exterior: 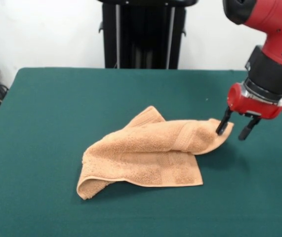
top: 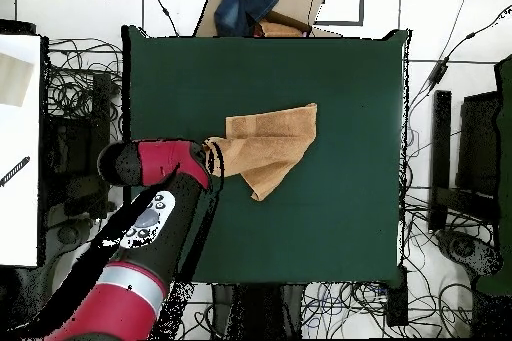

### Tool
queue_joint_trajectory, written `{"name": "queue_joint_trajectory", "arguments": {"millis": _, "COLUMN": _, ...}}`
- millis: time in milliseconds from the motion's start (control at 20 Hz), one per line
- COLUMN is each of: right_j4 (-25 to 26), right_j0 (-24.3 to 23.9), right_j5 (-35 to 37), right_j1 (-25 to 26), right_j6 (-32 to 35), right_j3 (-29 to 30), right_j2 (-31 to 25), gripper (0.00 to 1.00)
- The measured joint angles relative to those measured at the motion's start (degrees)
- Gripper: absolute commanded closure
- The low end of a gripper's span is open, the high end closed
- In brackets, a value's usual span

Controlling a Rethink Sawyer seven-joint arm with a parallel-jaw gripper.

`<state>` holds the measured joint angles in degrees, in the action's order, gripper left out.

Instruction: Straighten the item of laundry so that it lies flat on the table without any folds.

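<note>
Front view: open hand (exterior: 235, 129) at folded towel's (exterior: 145, 155) corner, table (exterior: 57, 108) roomy around.

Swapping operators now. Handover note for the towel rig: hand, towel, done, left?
Hand: open, two dark fingers spread, one at the towel's corner nearest the arm, the other off the cloth; nothing gripped.
Towel: mid-table on the green table, crumpled, one layer folded over another, the opposite end curled under.
Done: nothing flat yet.
Left: probably close on that corner, pull it out, unfold the overlap, smooth the curled end.
</note>
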<state>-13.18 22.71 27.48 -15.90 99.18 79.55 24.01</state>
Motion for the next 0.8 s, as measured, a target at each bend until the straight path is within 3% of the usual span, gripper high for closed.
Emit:
{"name": "queue_joint_trajectory", "arguments": {"millis": 450, "right_j4": -0.02, "right_j0": 0.09, "right_j5": -3.21, "right_j1": 0.01, "right_j6": 0.0, "right_j3": 1.11, "right_j2": 0.35, "gripper": 0.0}}
{"name": "queue_joint_trajectory", "arguments": {"millis": 800, "right_j4": 0.12, "right_j0": 2.68, "right_j5": -3.06, "right_j1": 0.1, "right_j6": 0.0, "right_j3": 0.86, "right_j2": 3.74, "gripper": 0.0}}
